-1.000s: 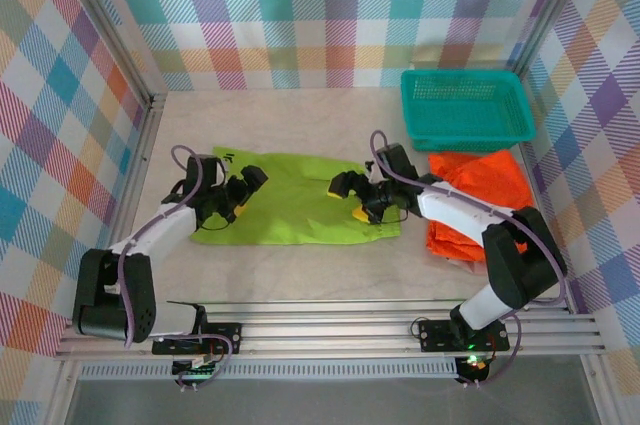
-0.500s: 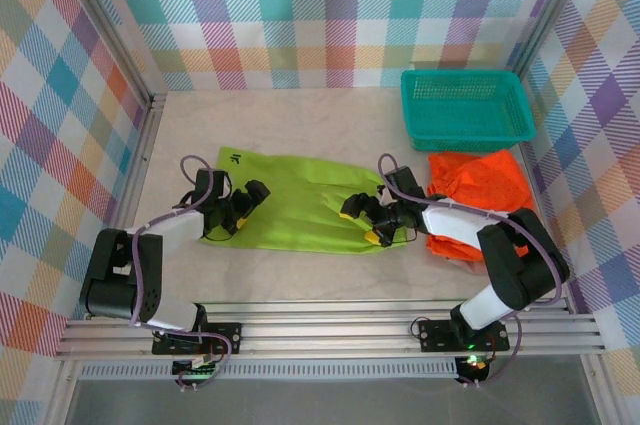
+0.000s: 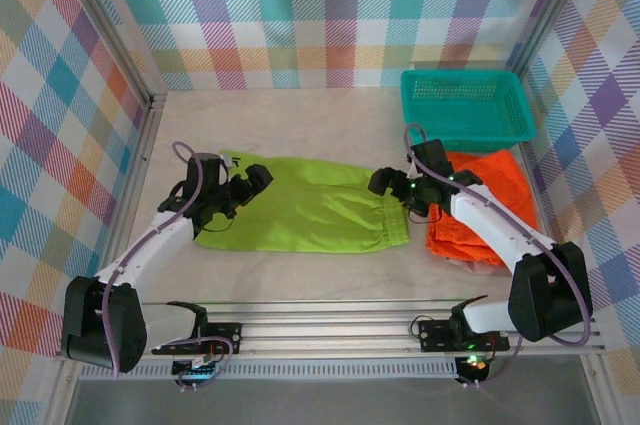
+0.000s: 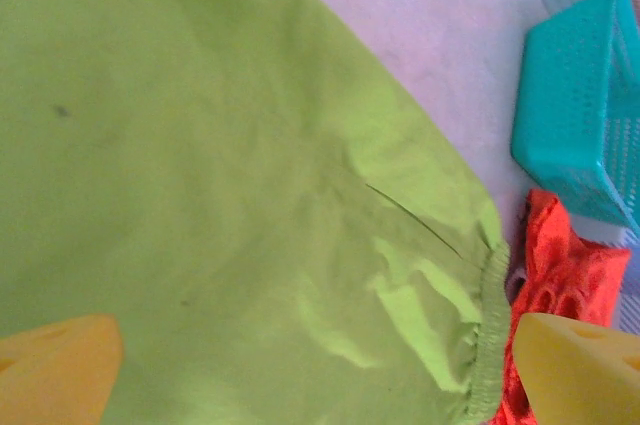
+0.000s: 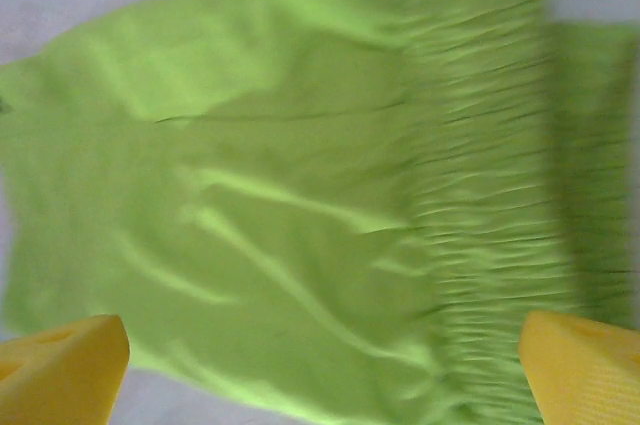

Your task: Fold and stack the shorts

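The lime green shorts [image 3: 305, 213] lie spread flat on the table [image 3: 300, 125], in the middle and toward its near side, legs to the left and gathered waistband [image 5: 490, 195] at the right end. Just right of that waistband lie the bright orange shorts [image 3: 485, 200], rumpled in a heap. The teal basket [image 3: 466, 108] stands just beyond them in the far right corner. The left gripper [image 3: 243, 193] hangs over the left end of the green shorts, its yellow fingertips [image 4: 55, 365] wide apart with nothing between them. The right gripper [image 3: 397, 193] hangs over the waistband end, jaws likewise spread, its yellow fingertips [image 5: 585, 365] clear of the cloth. Checked walls close in the table on three sides.
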